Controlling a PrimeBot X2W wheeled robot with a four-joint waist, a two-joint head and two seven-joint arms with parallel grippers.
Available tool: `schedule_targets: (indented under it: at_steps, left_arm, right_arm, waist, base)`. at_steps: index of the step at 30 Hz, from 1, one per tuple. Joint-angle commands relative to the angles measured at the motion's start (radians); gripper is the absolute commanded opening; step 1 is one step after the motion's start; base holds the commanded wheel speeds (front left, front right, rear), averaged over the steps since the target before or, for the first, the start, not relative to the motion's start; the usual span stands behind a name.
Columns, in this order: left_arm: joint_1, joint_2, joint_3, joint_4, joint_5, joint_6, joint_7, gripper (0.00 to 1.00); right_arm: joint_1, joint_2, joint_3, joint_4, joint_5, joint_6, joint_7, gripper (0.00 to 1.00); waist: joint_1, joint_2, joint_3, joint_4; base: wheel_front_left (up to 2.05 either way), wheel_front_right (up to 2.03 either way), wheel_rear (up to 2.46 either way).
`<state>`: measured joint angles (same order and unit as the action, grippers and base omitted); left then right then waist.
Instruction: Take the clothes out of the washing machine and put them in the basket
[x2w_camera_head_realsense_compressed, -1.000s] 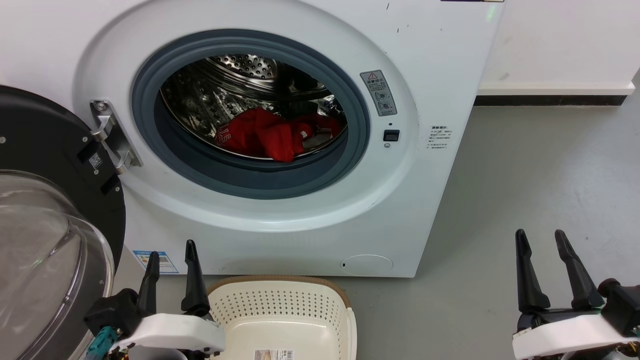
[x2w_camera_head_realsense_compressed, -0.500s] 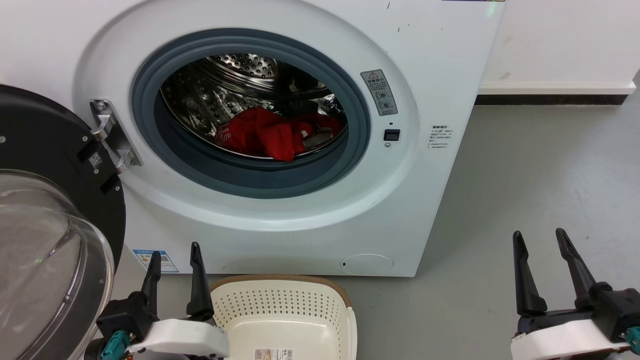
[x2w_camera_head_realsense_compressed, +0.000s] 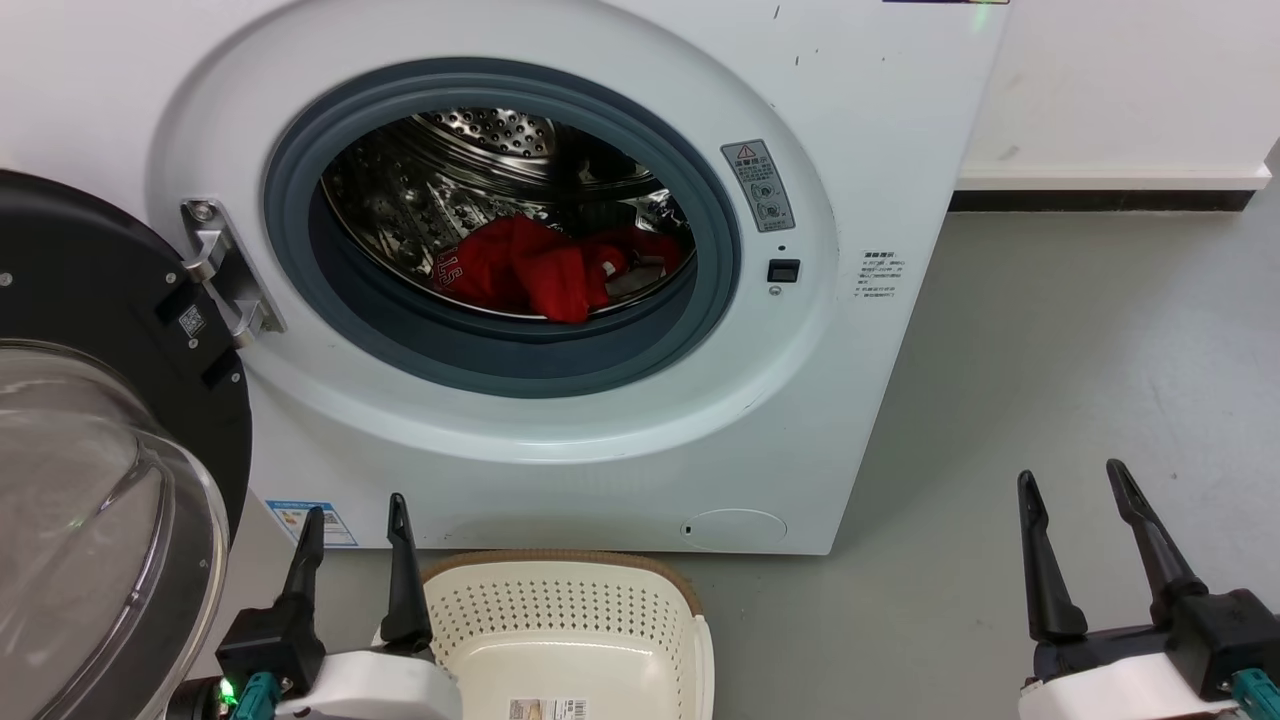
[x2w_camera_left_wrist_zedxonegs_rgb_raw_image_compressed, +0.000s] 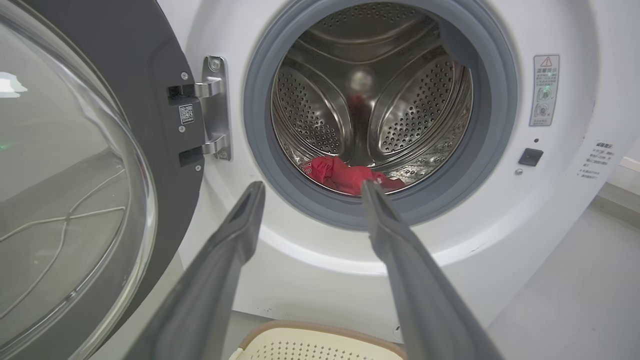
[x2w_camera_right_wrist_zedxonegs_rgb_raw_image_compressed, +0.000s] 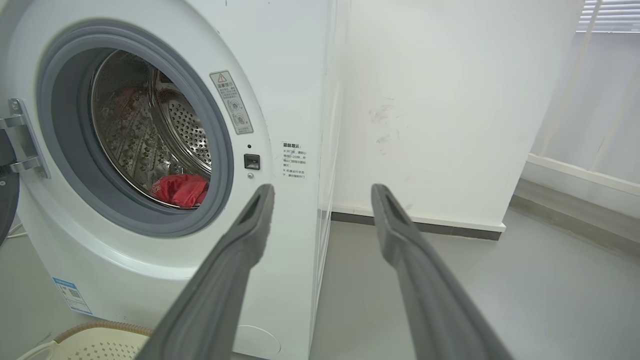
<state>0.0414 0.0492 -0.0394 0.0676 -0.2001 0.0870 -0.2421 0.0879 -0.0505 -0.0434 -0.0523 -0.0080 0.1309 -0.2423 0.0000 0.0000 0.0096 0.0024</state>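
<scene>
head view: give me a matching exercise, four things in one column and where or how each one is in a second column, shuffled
Things
1. clothes
2. basket
3. door
4. right gripper

Places and states
a. on the floor in front of the washing machine
b. swung open at the left
c. lying at the bottom of the drum
d. fingers apart, holding nothing, at the lower right

Pairs: 1-c, 2-a, 3-b, 4-d
</scene>
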Motion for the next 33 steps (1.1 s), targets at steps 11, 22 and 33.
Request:
schedule_targets:
  at_steps: [11, 22, 33]
  left_arm:
    - [0.014, 0.002, -0.004, 0.014, 0.072, 0.010, -0.025, 1.00]
    - [0.014, 0.002, 0.003, 0.021, 0.061, 0.006, -0.024, 1.00]
    - [0.017, 0.002, 0.001, 0.028, 0.067, 0.012, -0.024, 1.00]
  right_arm:
    - [0.023, 0.001, -0.003, -0.001, -0.075, 0.000, -0.025, 1.00]
    - [0.019, 0.001, -0.008, 0.017, -0.036, 0.000, -0.023, 1.00]
    - [0.024, 0.001, -0.009, 0.031, -0.027, 0.000, -0.023, 1.00]
  waist:
    - [0.0000, 0.0000, -0.001, 0.002]
    - [0.0000, 0.0000, -0.002, 0.001]
    - [0.0000, 0.0000, -0.006, 0.001]
  base:
    - [0.00, 0.00, 0.00]
    - [0.00, 0.00, 0.00]
    - [0.00, 0.00, 0.00]
